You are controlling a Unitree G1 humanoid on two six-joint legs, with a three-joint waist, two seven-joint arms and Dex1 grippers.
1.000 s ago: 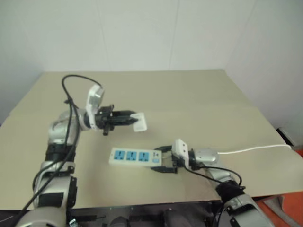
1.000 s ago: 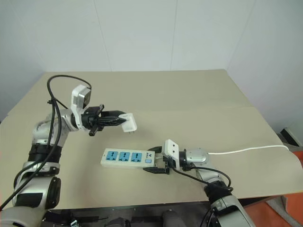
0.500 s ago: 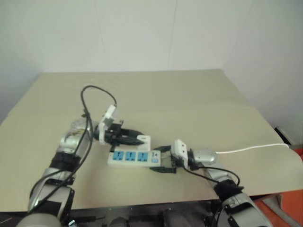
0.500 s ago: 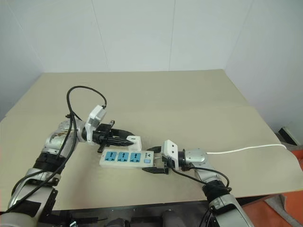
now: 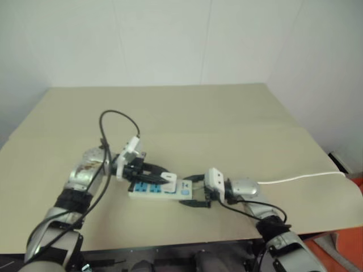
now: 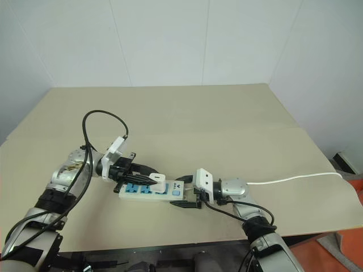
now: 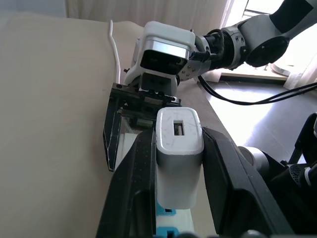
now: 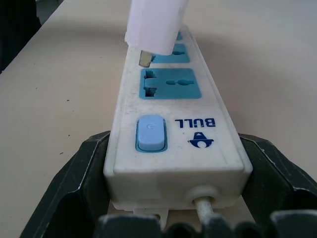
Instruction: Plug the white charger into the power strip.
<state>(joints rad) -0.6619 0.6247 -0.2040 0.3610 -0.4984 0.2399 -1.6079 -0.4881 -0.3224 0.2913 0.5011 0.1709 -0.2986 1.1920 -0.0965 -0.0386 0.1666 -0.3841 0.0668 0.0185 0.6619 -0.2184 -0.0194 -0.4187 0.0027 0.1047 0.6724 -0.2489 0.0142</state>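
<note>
Left gripper (image 7: 179,163) is clamped on the white charger (image 7: 178,156), holding it low over the power strip (image 6: 152,191), its metal prong just above the blue socket nearest the switch and not yet seated. On the tan table (image 6: 238,130) the strip lies near the front edge, toward six o'clock. At its three o'clock end, the right gripper (image 8: 171,198) grips the switch end between widely spread fingers, the thin white cord (image 6: 295,179) trailing toward three o'clock.
</note>
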